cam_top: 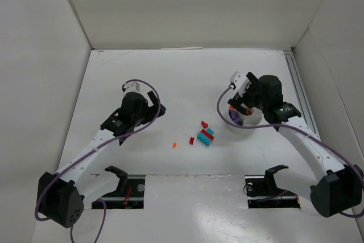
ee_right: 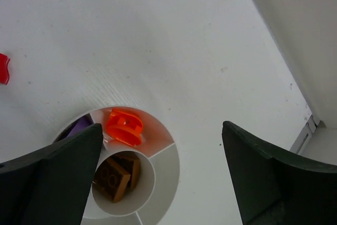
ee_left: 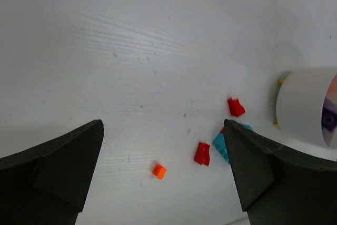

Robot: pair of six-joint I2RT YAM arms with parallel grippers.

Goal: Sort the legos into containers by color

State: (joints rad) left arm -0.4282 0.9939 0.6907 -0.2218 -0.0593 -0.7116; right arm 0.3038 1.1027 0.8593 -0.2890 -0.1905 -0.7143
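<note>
Now I see both claws spread and empty, the right claw (ee_right: 163, 151) above the bowl (cam_top: 250, 122). From above, the loose legos (cam_top: 206, 135) lie on the table (cam_top: 170, 78) at its 8 o'clock, nearer to it than to the left claw (ee_left: 163, 146).

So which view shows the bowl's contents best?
Right wrist: it looks down into the bowl, showing an orange piece and brown pieces. Top view: the right hand hides most. Left wrist: mostly its side wall.

Lab test cell: white panel walls (cam_top: 45, 27), white table (cam_top: 170, 83).
</note>
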